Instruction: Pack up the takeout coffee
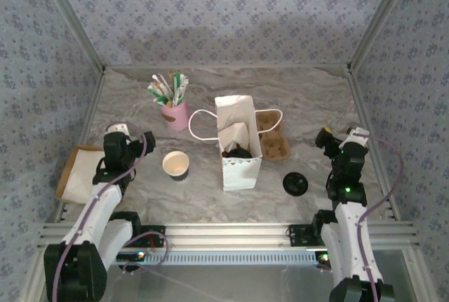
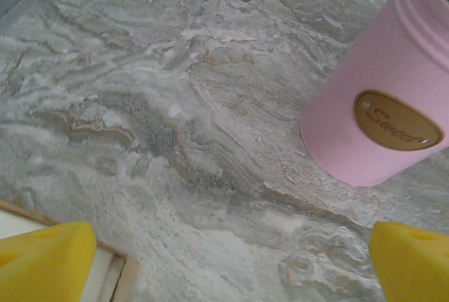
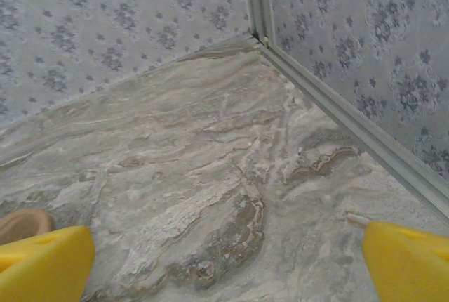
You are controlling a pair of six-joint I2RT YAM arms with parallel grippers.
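Observation:
A white paper bag (image 1: 238, 144) with loop handles stands open mid-table, something dark inside its mouth. An open, lidless paper coffee cup (image 1: 175, 165) sits to its left. The black lid (image 1: 295, 183) lies flat to the bag's right, and a brown cardboard cup carrier (image 1: 272, 137) lies behind the bag. My left gripper (image 1: 140, 140) hovers left of the cup. Its yellow fingertips (image 2: 45, 260) are wide apart around bare table, so the left gripper (image 2: 231, 267) is open. My right gripper (image 1: 328, 140) is right of the carrier, and the right gripper (image 3: 228, 263) also stands open and empty.
A pink cup (image 1: 175, 114) (image 2: 372, 119) holding straws and stirrers stands at the back left. A shallow beige tray (image 1: 78, 172) lies at the left edge. Metal frame rails and patterned walls (image 3: 337, 98) close in the marble table on three sides.

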